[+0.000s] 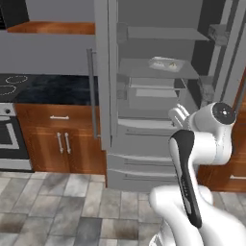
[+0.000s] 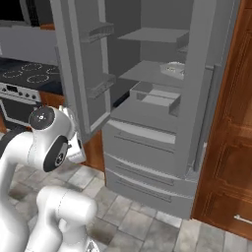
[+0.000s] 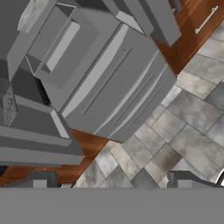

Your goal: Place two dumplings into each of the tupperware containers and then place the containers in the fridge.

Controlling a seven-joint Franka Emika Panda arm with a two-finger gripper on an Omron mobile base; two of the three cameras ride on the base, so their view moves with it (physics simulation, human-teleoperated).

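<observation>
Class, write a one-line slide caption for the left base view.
Open fridge with a tupperware container on its shelf, white robot arm in the foreground.

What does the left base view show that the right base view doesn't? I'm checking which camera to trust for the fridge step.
Left base view alone: the oven's window beside wooden cabinet doors with two vertical handles. Right base view alone: a tall wooden panel right of the fridge. Both: the fridge open, a tupperware container holding beige pieces on a middle shelf, the dark stovetop, tiled floor.
</observation>
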